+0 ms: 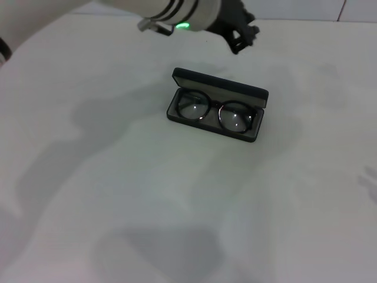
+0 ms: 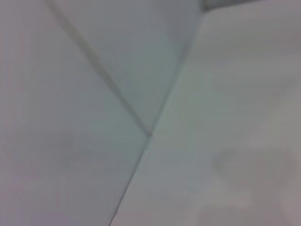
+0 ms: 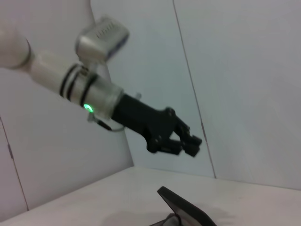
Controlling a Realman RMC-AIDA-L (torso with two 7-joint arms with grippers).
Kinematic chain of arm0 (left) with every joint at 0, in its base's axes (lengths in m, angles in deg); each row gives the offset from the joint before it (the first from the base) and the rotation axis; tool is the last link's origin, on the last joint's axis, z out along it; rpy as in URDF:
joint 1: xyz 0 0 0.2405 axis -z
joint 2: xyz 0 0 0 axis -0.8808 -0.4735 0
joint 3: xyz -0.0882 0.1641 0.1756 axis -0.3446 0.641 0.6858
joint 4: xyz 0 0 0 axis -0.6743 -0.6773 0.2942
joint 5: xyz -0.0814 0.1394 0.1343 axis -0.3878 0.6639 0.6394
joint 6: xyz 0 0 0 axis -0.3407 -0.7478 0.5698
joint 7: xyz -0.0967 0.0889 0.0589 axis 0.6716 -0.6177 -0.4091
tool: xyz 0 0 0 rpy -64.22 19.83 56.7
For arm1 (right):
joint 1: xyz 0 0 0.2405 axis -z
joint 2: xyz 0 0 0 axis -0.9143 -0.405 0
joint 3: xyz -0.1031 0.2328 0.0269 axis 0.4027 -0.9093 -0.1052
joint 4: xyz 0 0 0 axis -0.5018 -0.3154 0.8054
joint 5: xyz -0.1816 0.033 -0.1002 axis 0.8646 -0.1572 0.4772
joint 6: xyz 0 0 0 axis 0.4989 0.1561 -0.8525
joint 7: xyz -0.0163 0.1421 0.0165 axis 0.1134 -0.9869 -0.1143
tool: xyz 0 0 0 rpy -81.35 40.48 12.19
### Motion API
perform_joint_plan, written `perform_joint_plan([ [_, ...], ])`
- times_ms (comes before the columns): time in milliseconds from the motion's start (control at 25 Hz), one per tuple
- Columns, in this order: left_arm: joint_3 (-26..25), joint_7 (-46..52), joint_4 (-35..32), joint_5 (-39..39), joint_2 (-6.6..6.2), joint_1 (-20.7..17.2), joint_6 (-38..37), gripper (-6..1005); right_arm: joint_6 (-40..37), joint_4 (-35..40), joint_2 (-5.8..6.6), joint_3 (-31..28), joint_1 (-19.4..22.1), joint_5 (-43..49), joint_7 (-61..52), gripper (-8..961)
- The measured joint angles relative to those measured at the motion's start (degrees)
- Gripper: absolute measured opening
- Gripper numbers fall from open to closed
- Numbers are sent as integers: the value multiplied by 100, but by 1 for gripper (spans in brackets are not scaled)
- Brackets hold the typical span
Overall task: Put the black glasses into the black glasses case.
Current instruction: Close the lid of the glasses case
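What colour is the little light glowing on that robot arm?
Green. The light sits on the left arm's pale wrist, just behind its black pincer; the right wrist view shows it best.

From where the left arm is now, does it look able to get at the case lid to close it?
Probably yes. The left gripper hangs above the table beyond the black glasses case, whose lid stands open with the black glasses inside, and nothing lies between them.
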State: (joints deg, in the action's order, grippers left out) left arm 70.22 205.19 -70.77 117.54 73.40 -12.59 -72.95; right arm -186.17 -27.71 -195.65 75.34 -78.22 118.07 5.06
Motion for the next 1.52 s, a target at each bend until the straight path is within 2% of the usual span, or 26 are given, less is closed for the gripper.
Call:
perform_joint_plan([
  [160,-256,-352,754,-563,-5,8,211,159,-45,0,-46,1,-4,-1,-34,204],
  [320,-356,-782,1110,-1229,-6,-26,225,157,-49,-7,-53,1,-28,-7,-78,204],
  [680,-353,-905,1549,-1386,-4,-29,213,146,-74,-16,-51,1,-106,-9,-113,204],
  [1280,-335,-933,1610,-1598,4,-94,-28,146,-103,-53,-30,10,-133,-9,-112,204],
  [1520,-338,-980,1541,-1689,-1,-257,-156,145,-119,-54,-19,10,-149,-9,-112,204],
])
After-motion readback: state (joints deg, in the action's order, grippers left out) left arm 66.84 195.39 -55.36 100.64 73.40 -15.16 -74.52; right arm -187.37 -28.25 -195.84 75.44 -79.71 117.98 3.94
